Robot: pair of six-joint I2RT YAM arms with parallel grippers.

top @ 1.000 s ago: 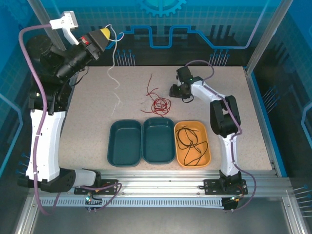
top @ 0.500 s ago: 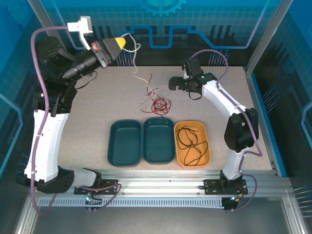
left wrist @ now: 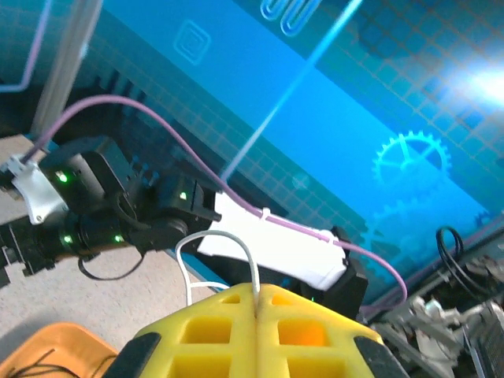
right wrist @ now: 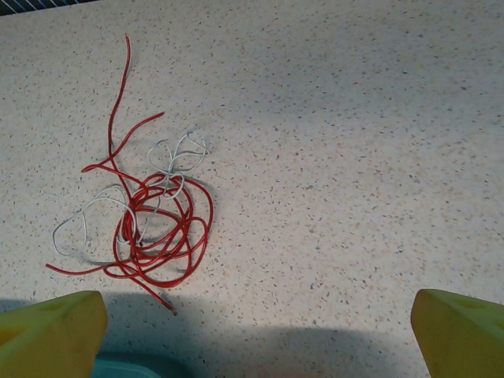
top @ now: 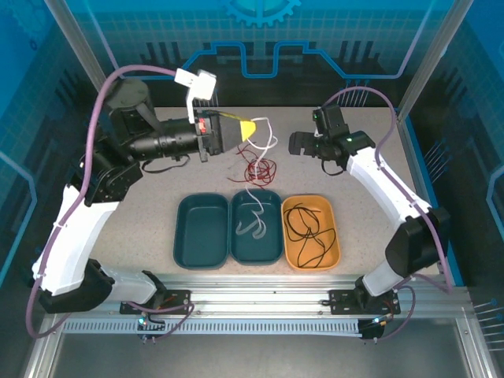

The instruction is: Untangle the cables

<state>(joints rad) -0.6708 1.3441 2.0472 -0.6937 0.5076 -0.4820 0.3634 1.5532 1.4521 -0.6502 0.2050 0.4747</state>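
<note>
Our left gripper is clenched on the white cable, which hangs straight below it, tail in the teal tray. The red cable lies on the worktop, left of our released right gripper, the nearer one.

No words, numbers or brand names can be read anywhere. The only signs are decorative graphics on the blue walls, such as a pale gear emblem at the back wall's top centre, with angular line tracing below it. In the left wrist view, a small rounded-square outline also stands on the right side wall.
</note>
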